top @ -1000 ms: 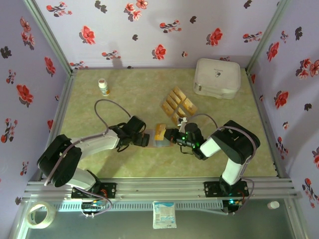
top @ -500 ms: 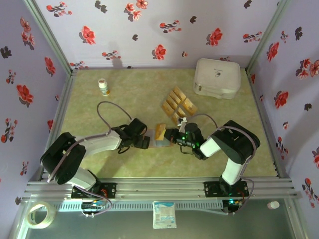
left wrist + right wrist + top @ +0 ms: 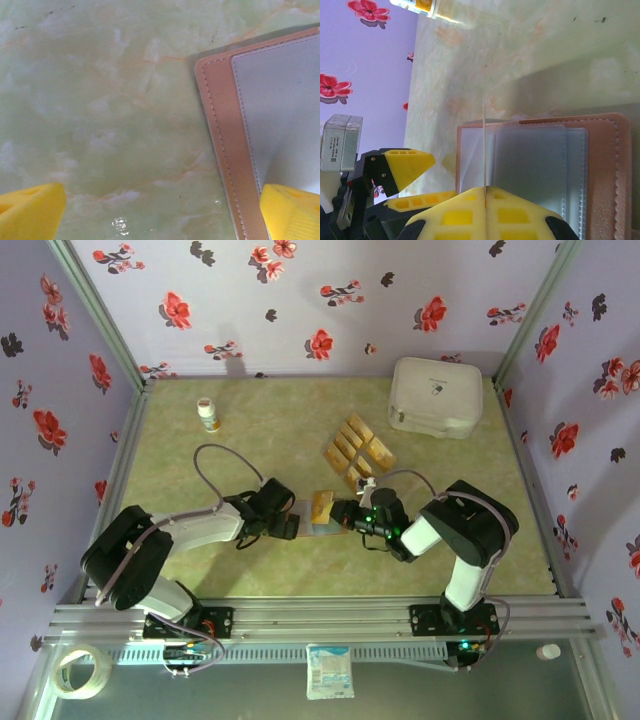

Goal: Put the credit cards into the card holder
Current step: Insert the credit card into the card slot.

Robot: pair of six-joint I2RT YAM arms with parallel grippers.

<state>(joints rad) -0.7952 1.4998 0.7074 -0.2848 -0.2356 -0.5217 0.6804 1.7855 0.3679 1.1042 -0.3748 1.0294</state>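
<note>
While the wallet (image 3: 540, 165) lies spread open on the table (image 3: 250, 455) between the two arms, the right claw (image 3: 485, 200) grips one card (image 3: 484, 145) over it.

The wallet's grey pockets face up inside their reddish-brown rim, and whether anything sits in them I cannot tell. The pinched card stands on edge (a mere thin line from the right wrist), sticking straight out past the fingertips over the wallet's inner flap, toward the left arm. The left claw (image 3: 160, 215) is spread wide just beside the wallet's near corner, one yellow finger (image 3: 292, 210) over the grey lining and the other over bare table. The loose cards (image 3: 357, 450) lie in two slanting rows beyond the wallet. A closed white box (image 3: 435, 395) sits at the far right and a small bottle (image 3: 208, 415) at the far left.
</note>
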